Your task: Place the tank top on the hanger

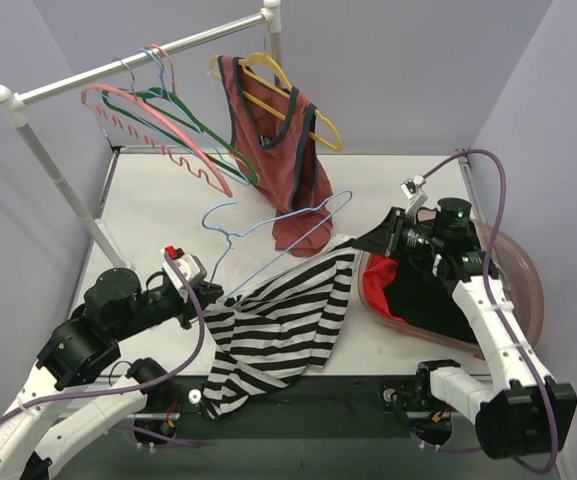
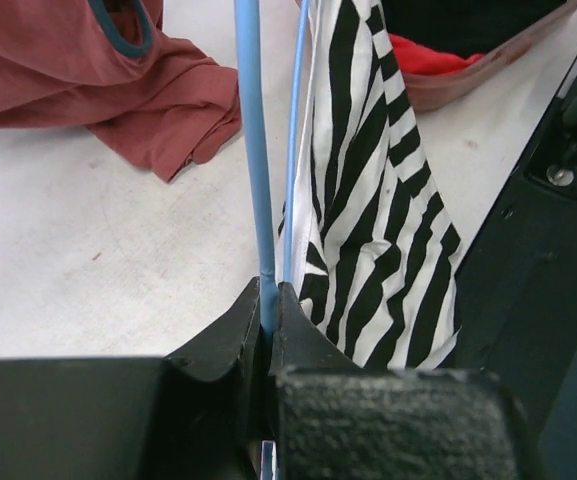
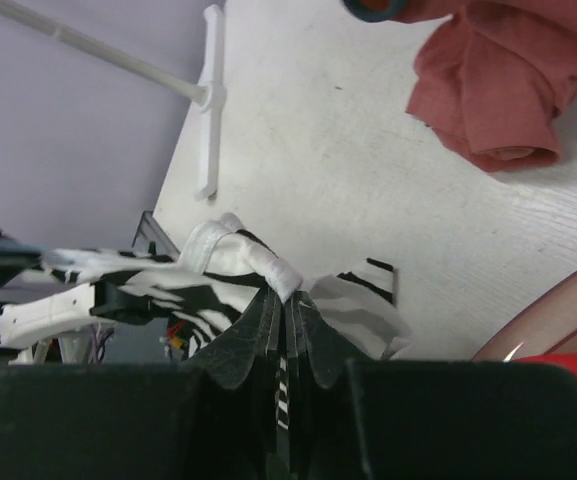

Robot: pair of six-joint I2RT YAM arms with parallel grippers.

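Pinching the hanger (image 2: 253, 150) wire, left gripper (image 2: 268, 297) is steadying it; right gripper (image 3: 286, 305) is clamping the tank top (image 1: 278, 325), likely needing threading over the hanger's far arm next.

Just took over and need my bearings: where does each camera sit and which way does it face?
Top external: above and behind, looking down on the table; both arms show.
Left wrist: looks forward past the left gripper, shut on the hanger.
Right wrist: looks across the table past the right gripper, shut on the tank top.
Shared: both wrist views catch the rust-red top.
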